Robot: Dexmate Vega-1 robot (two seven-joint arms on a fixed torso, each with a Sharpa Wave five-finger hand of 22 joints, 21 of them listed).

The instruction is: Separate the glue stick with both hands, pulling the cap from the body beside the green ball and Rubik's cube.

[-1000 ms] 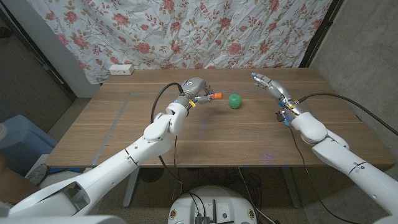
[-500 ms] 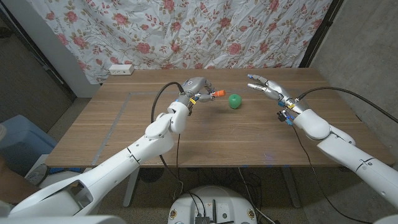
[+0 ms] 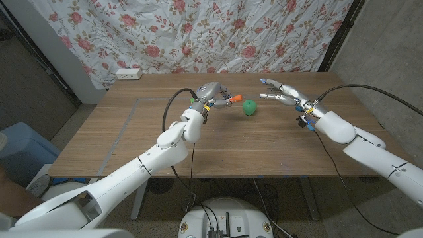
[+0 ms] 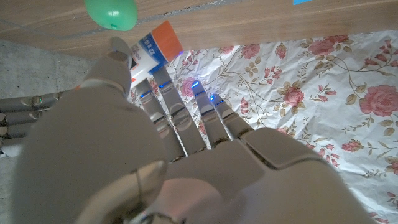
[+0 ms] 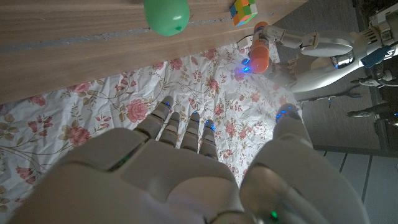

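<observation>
My left hand is raised over the middle of the table and grips the glue stick, whose orange end points toward the green ball. In the left wrist view the white and orange glue stick sticks out past my left hand's fingers, close to the green ball. My right hand hovers to the right of the ball with its fingers spread, holding nothing. The right wrist view shows the ball, the Rubik's cube and the glue stick's orange end.
The wooden table carries a white power strip at its back left corner. A flowered curtain hangs behind it. Black cables trail from both wrists. A blue bin stands on the floor at the left.
My right hand has swung left and lower, toward the green ball and the glue stick. My left hand has kept the glue stick in about the same place.
</observation>
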